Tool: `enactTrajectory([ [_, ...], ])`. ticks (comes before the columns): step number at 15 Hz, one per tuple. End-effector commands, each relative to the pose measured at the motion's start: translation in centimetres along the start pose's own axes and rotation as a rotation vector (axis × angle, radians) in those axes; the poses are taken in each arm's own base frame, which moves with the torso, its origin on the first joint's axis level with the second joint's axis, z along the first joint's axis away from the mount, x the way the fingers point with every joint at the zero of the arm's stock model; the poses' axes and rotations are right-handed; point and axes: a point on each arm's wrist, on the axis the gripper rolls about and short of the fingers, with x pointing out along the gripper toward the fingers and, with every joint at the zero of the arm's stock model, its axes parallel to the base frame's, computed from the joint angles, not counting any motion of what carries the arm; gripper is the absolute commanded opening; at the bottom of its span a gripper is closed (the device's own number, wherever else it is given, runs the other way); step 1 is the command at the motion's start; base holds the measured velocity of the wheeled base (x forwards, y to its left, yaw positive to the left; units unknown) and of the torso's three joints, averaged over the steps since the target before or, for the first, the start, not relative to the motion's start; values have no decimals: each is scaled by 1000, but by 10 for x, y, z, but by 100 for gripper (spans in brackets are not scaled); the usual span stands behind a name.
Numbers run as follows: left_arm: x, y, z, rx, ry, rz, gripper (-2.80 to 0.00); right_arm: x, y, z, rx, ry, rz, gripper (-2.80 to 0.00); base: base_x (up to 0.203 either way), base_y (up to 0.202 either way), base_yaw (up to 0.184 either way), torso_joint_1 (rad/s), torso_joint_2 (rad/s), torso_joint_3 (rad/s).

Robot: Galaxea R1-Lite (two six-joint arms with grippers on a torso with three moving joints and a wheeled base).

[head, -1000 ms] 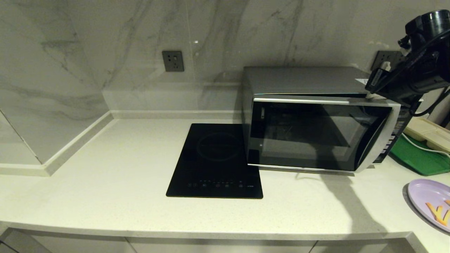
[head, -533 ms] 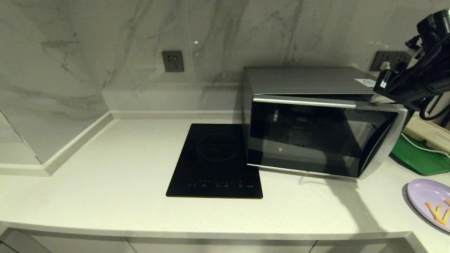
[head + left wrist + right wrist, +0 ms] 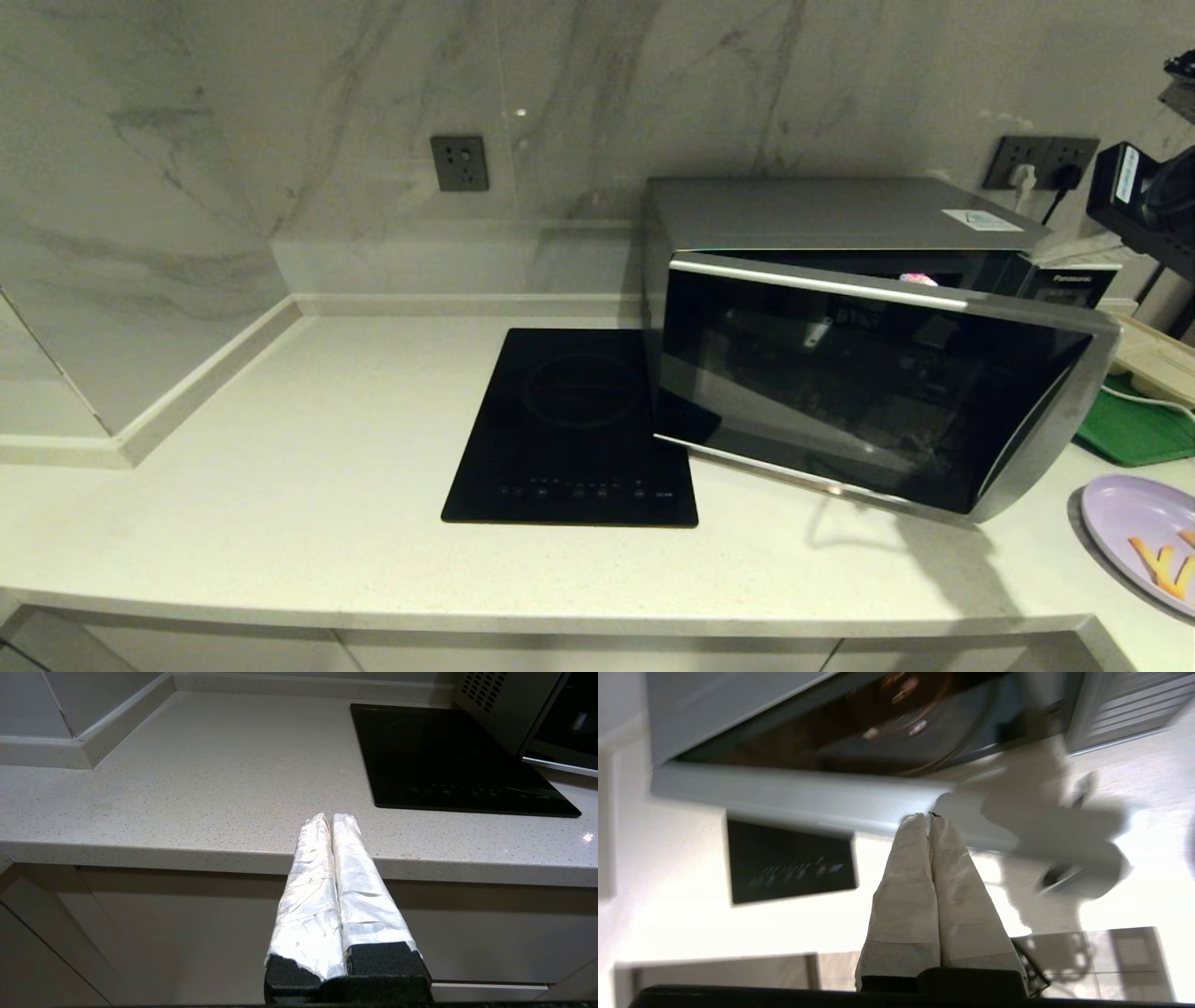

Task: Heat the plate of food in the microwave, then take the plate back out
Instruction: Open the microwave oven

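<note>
Our right gripper point(image 3: 930, 815) has its taped fingers pressed together and holds nothing; it hangs above the microwave's point(image 3: 840, 224) door point(image 3: 868, 392), which stands partly swung out, likely to clear the cavity for loading. The plate of food point(image 3: 1144, 537) waits on the pale speckled countertop point(image 3: 280, 448) at the right edge. Our left gripper point(image 3: 331, 820), also closed, is parked above the counter, near its front edge. Marble-look wall behind

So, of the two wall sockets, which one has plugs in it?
The right socket, behind the microwave, has a white plug and a black one in it. The left socket, above the hob, is empty.
</note>
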Motion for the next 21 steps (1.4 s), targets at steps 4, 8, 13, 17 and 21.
enactTrajectory([
  [4, 0, 0, 0, -1, -1, 1, -280, 57, -26, 9, 50, 40, -169, -280, 0, 0, 0, 0, 0, 0],
  [8, 0, 0, 0, -1, -1, 1, -280, 61, -30, 10, 56, 50, -178, -280, 0, 0, 0, 0, 0, 0],
  [13, 0, 0, 0, -1, -1, 1, -280, 30, -30, -12, -108, 119, -110, -280, 0, 0, 0, 0, 0, 0],
  [17, 0, 0, 0, -1, -2, 0, -280, 4, -33, -44, -298, 241, -6, -280, 0, 0, 0, 0, 0, 0],
  [21, 0, 0, 0, -1, -1, 1, -280, -13, -32, -65, -450, 286, 146, -280, 0, 0, 0, 0, 0, 0],
])
